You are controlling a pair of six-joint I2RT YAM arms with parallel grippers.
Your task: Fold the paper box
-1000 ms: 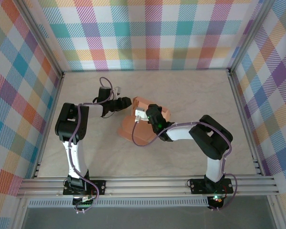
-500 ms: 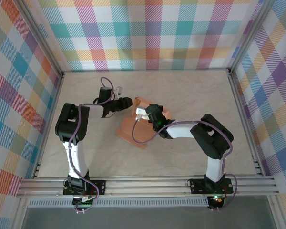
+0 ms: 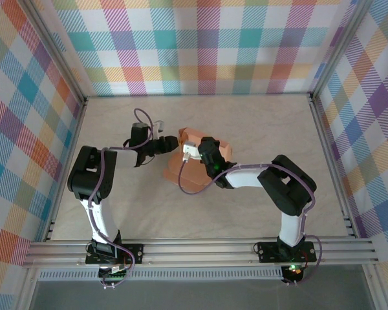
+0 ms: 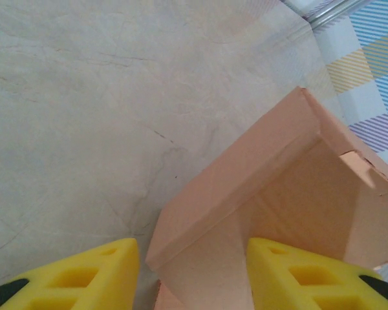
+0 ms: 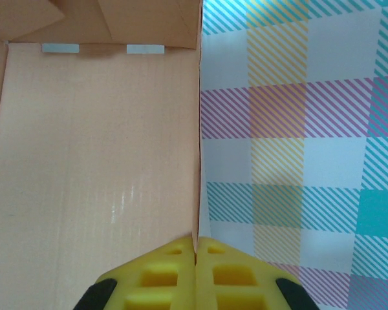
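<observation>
Top external: right hand nearer box [image 3: 174, 174]

The right arm [image 3: 246, 175] hides much of the paper box [image 3: 173, 170].

I see a pale, marbled table [image 3: 258, 123] that stretches away beyond both pairs of jaws. Directly on it lies the paper box [image 3: 173, 173], salmon-orange and partly folded. Its flat part rests on the surface just below the left jaws, and one raised wall stands between them, towards the right jaws.
</observation>
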